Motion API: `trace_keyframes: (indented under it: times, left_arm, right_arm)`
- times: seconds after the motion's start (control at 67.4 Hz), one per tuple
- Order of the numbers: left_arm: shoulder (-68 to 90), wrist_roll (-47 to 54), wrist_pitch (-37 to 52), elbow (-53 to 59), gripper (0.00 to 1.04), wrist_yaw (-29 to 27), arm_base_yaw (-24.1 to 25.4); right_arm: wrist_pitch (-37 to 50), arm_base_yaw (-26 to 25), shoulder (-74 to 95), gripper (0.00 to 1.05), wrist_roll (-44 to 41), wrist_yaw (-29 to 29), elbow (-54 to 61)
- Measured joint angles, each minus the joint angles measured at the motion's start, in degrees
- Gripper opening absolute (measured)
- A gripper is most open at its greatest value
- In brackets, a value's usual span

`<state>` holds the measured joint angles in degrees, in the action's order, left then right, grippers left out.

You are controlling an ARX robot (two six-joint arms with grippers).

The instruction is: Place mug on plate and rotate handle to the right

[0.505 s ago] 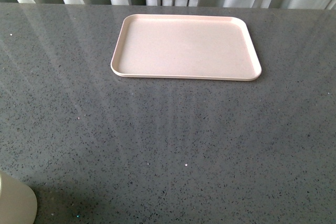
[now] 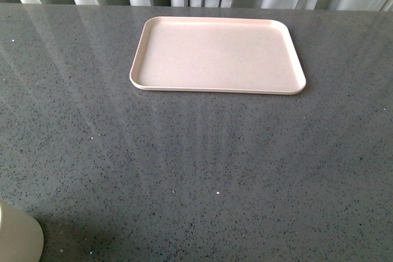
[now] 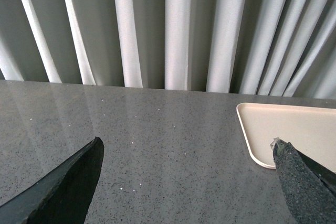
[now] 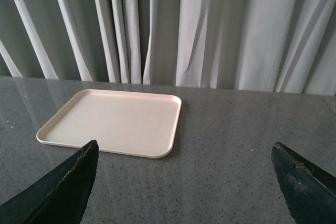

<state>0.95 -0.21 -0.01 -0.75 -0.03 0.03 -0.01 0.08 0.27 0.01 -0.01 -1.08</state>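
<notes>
- Front view: the plate (image 2: 218, 56) lies flat and bare on the far middle of the grey worktop (image 2: 196, 170), probably left open as the drop target. Neither arm shows. A pale rounded shape (image 2: 18, 237) sits at the near-left corner, cut by the frame; I cannot tell whether it is the mug. No handle is seen.
- Left wrist view: the left fingers (image 3: 73, 182) are spread wide and released, with nothing held. Only bare worktop lies between them. One corner of the plate (image 3: 294, 129) shows just beyond one fingertip. No mug is here.
- Right wrist view: the right fingers (image 4: 63, 187) are likewise spread and empty. The plate (image 4: 113, 119) lies ahead, well apart and offset toward one finger. No mug is here either.
- Judgement: both arms are waiting and the mug is not yet grasped.
</notes>
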Motion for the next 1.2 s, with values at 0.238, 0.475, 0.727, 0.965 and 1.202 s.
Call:
trace_keyframes:
  times: [0.238, 0.475, 0.727, 0.965, 1.202]
  left_arm:
    - [11.23, -3.04, -17.79, -8.2, 0.95, 7.98, 2.27]
    - [37.88, -0.79, -23.56, -21.49, 0.95, 8.39, 6.08]
    - [45.66, 3.23, -21.79, -23.15, 0.95, 9.16, 9.4]
    - [51.93, 5.14, -19.41, -22.73, 0.95, 9.55, 9.62]
    - [54.01, 9.86, -19.78, -21.9, 0.95, 13.55, 13.79]
  right_arm:
    - [0.0, 0.0, 0.0, 0.96, 0.0, -0.02, 0.0]
    - [0.0, 0.0, 0.0, 0.96, 0.0, 0.0, 0.0]
    - [0.0, 0.0, 0.0, 0.96, 0.0, 0.0, 0.0]
    - [0.0, 0.0, 0.0, 0.96, 0.0, 0.0, 0.0]
    - [0.0, 0.0, 0.0, 0.96, 0.0, 0.0, 0.0]
